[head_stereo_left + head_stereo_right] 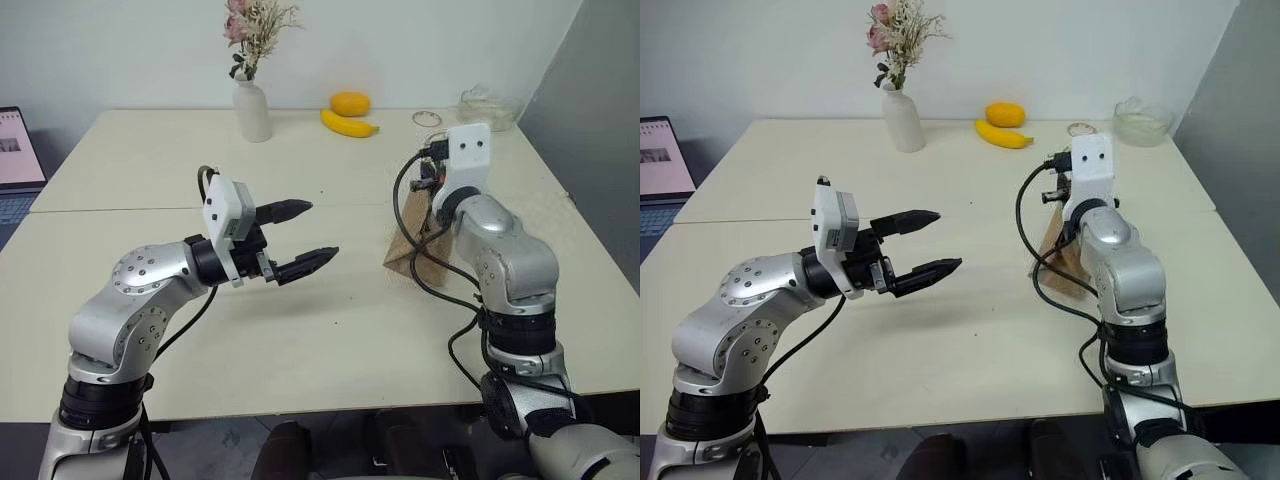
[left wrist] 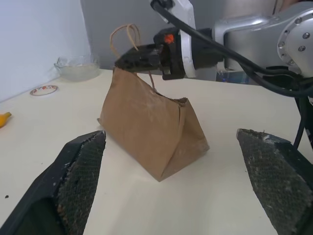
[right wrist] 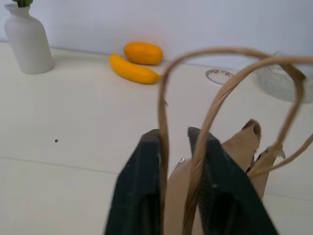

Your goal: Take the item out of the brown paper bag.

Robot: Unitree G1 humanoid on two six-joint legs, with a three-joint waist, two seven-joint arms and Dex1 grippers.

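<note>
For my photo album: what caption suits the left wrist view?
Right claw pinching the top of the brown paper bag, seen between the open left claw's fingers.

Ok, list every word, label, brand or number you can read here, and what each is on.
None can be read.
Open laptop screen at the table's left edge: page content, too small to read.
Small round disc with a red rim near the glass bowl: markings blurred.
Creased brown paper bag: no print visible.

Both arms (image 1: 130, 300) silver-grey metal, rounded joint housings ringed with small screws, black bands between segments. White boxy wrist modules (image 1: 228, 210). Black cables (image 1: 425, 270) loop along forearms. Fingers (image 2: 78, 181) black, with rough textured pads.
</note>
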